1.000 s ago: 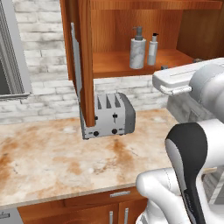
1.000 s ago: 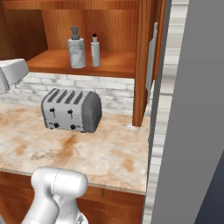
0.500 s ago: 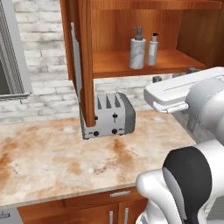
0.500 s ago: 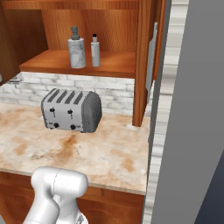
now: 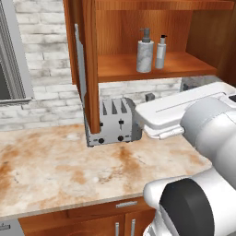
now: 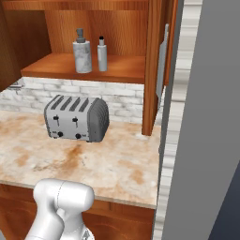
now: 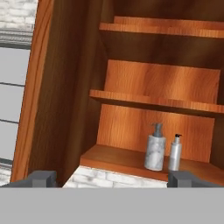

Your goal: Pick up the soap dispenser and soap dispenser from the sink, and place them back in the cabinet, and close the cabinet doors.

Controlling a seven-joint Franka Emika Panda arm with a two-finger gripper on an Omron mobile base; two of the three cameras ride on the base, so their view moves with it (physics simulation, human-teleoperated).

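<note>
With both bottles (image 5: 145, 50) shelved in the cabinet (image 5: 138, 69), the tool (image 7: 109, 177) hangs spread and empty; the doors swing clear above the toaster (image 5: 115, 122).

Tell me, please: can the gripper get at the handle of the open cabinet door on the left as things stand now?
Probably yes. The gripper is open and holds nothing. The left door stands swung out above the toaster, and its silver handle has free space around it.
</note>
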